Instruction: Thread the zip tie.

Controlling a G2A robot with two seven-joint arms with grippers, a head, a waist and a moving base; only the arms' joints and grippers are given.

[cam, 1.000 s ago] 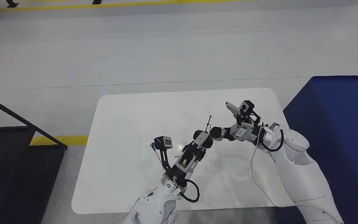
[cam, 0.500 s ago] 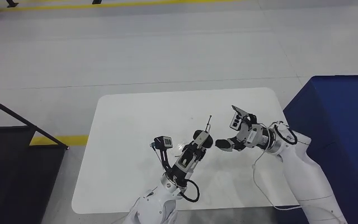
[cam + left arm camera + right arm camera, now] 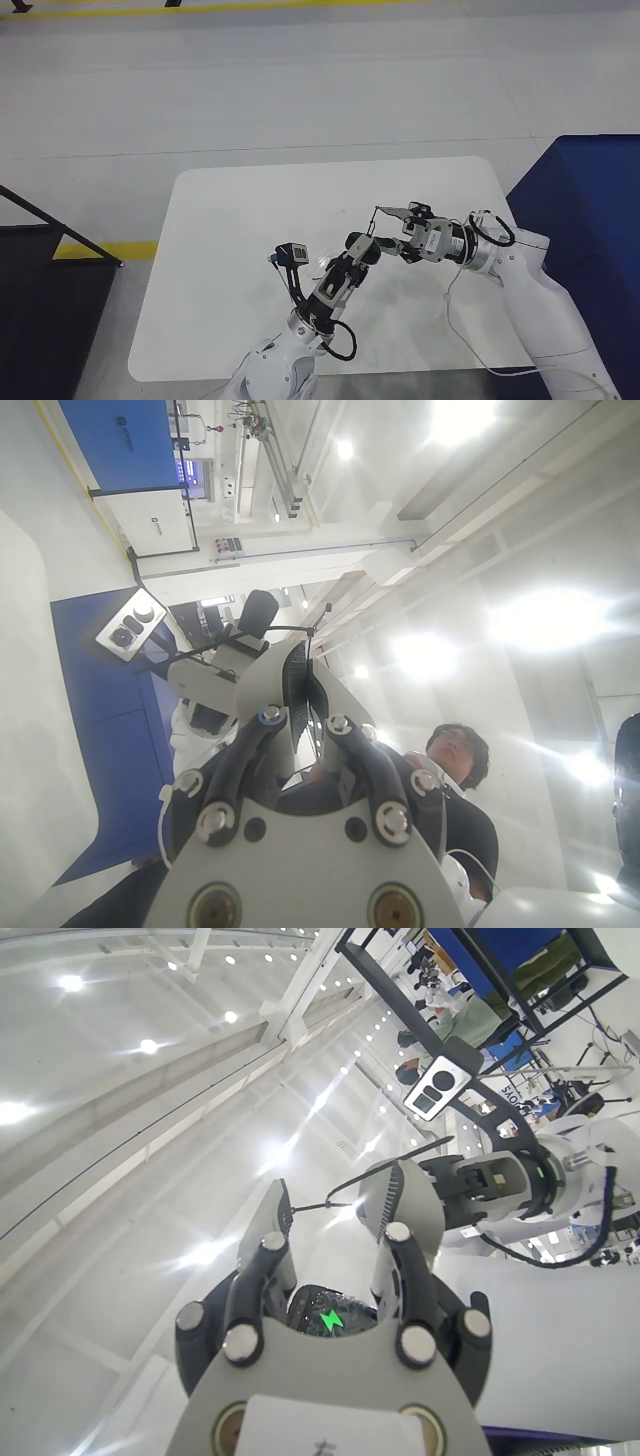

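Note:
A thin black zip tie [image 3: 373, 222] stands up from my left gripper [image 3: 361, 246], which is shut on its lower part over the middle of the white table. In the left wrist view the zip tie [image 3: 311, 635] rises from between the closed fingers [image 3: 295, 665] and its upper part bends sideways towards the other arm. My right gripper [image 3: 388, 240] sits right beside it, open. In the right wrist view the zip tie [image 3: 380, 1173] crosses the gap of the right gripper [image 3: 337, 1188], and its thin end touches one finger pad [image 3: 282, 1208].
The white table [image 3: 230, 250] has free surface all around both arms. A blue cabinet [image 3: 590, 190] stands against the table's right side. A dark frame [image 3: 50, 300] lies off its left edge.
The right arm drew back from the left gripper, rolled its wrist, and has come back close to the zip tie. The tie's top now bends towards it. The left arm has not moved.

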